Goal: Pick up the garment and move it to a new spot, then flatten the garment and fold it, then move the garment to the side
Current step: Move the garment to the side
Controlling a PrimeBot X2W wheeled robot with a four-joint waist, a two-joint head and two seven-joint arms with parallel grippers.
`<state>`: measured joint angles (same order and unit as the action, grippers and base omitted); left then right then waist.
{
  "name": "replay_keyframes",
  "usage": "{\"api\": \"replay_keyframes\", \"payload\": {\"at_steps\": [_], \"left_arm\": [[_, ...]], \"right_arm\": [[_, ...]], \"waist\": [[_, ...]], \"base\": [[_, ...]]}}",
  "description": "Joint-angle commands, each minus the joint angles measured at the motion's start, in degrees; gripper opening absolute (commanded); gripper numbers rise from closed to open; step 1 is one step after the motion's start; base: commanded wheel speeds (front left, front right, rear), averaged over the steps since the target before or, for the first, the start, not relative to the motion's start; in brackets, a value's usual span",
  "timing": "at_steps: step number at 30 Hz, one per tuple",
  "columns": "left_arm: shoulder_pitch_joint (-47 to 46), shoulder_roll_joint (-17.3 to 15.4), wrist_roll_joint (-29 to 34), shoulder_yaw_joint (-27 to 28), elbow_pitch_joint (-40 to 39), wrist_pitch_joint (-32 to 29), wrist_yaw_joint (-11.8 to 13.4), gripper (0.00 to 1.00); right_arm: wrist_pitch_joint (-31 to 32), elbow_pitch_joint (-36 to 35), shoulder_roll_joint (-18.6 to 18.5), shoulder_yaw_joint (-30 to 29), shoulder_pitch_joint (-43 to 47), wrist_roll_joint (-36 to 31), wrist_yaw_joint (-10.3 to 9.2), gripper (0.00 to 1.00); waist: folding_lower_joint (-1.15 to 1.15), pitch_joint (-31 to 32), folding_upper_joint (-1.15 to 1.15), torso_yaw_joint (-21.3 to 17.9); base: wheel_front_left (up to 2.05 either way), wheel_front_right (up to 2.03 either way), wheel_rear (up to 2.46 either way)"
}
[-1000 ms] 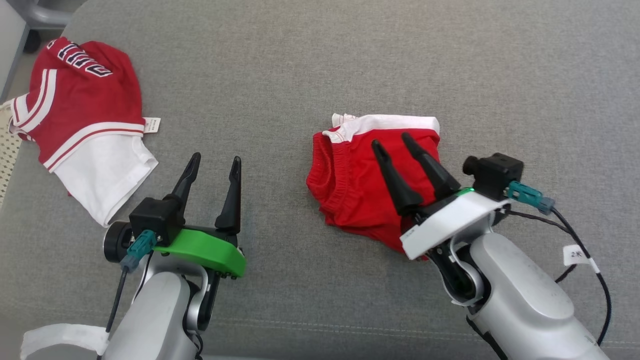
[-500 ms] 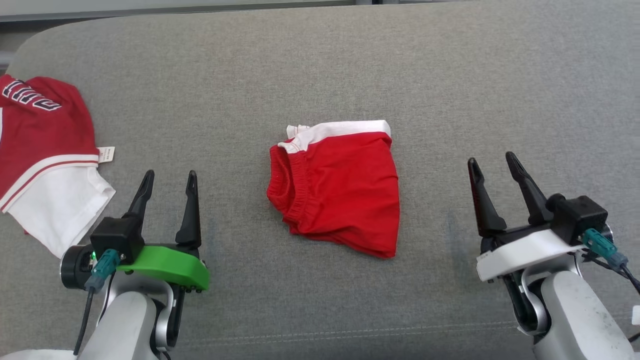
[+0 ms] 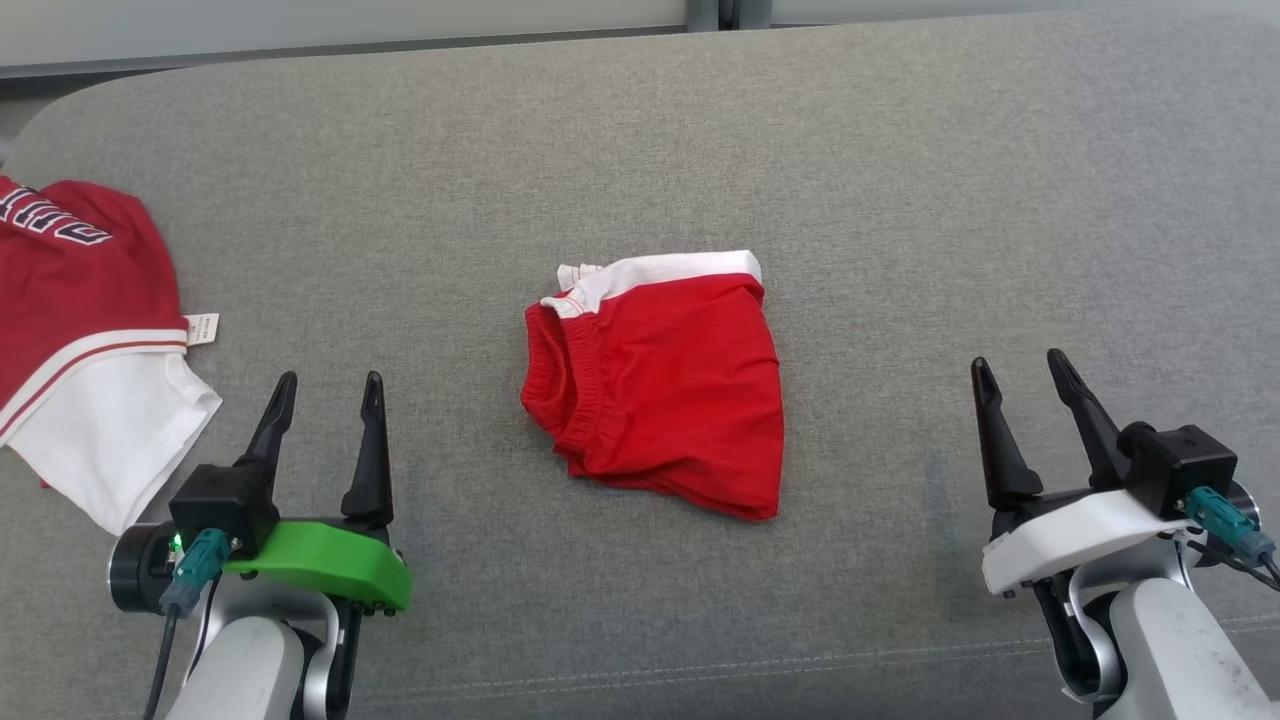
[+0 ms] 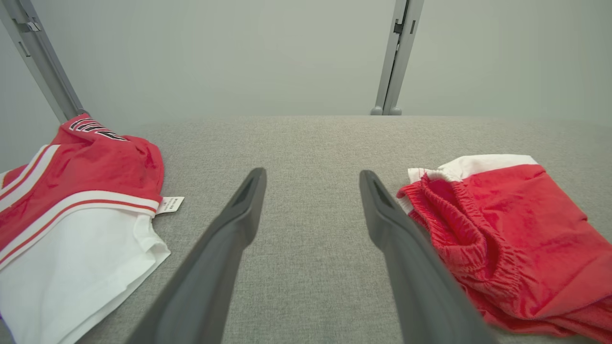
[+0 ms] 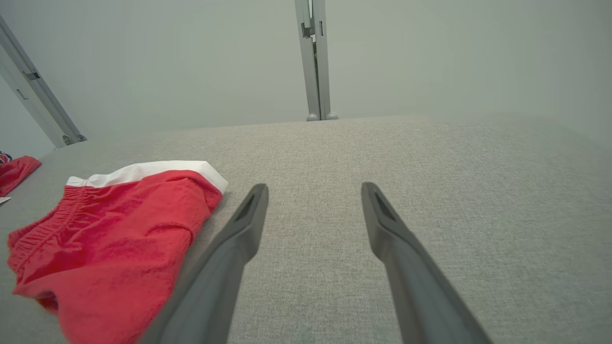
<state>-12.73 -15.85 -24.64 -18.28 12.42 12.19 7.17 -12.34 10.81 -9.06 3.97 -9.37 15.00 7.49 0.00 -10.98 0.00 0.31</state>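
The garment (image 3: 660,390) is a pair of red shorts with a white band, lying folded in the middle of the grey cushion. It also appears in the left wrist view (image 4: 516,224) and the right wrist view (image 5: 110,248). My left gripper (image 3: 328,382) hovers open to the lower left of it, nothing between its fingers (image 4: 311,174). My right gripper (image 3: 1018,362) stands open well to the right of the shorts, also empty (image 5: 314,187). Neither gripper touches the cloth.
A second red and white garment (image 3: 90,350) with lettering and a small tag lies at the cushion's left edge (image 4: 81,191). The grey cushion (image 3: 900,200) stretches wide to the right. Behind it a pale wall with grey metal posts (image 5: 313,57).
The right gripper has drawn back from over the shorts to their right, still open. The head camera has shifted, so the whole picture sits differently. The left gripper stays open.
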Motion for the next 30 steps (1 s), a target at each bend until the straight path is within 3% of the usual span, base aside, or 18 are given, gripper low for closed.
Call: {"api": "replay_keyframes", "payload": {"at_steps": [1, 7, 18, 28, 30], "left_arm": [[-0.1, -0.2, 0.0, 0.0, -0.3, 0.0, 0.3, 1.00], [-1.7, 0.6, 0.3, -1.0, -0.4, 0.0, -0.1, 1.00], [-4.9, 3.5, -0.2, -2.3, 1.1, 1.6, -1.1, 1.00], [-6.9, 5.4, 0.5, -2.8, 3.4, 2.6, -2.6, 1.00], [-7.3, 5.5, 0.7, -2.8, 3.8, 2.7, -2.8, 1.00]], "right_arm": [[0.2, -0.1, -0.1, 0.0, 0.3, 0.1, 0.00, 1.00], [2.5, 0.5, -0.9, 1.8, -1.7, 2.4, 0.00, 1.00], [6.9, 5.8, -4.2, 10.7, -7.0, 6.0, -0.01, 1.00], [8.2, 11.4, -5.3, 15.3, -11.5, 8.8, -0.02, 0.97], [8.1, 12.2, -5.7, 16.3, -12.1, 8.5, -0.02, 0.00]], "waist": [[0.00, -0.2, 0.00, 0.5], [0.00, -1.2, 0.00, 3.3], [0.00, -6.0, 0.00, 10.9], [0.00, -8.7, 0.00, 13.2], [0.00, -8.9, 0.00, 13.2]], "base": [[0.00, 0.00, 0.00], [0.00, 0.00, 0.00], [0.00, 0.00, 0.00], [0.00, 0.00, 0.00], [0.00, 0.00, 0.00]]}}
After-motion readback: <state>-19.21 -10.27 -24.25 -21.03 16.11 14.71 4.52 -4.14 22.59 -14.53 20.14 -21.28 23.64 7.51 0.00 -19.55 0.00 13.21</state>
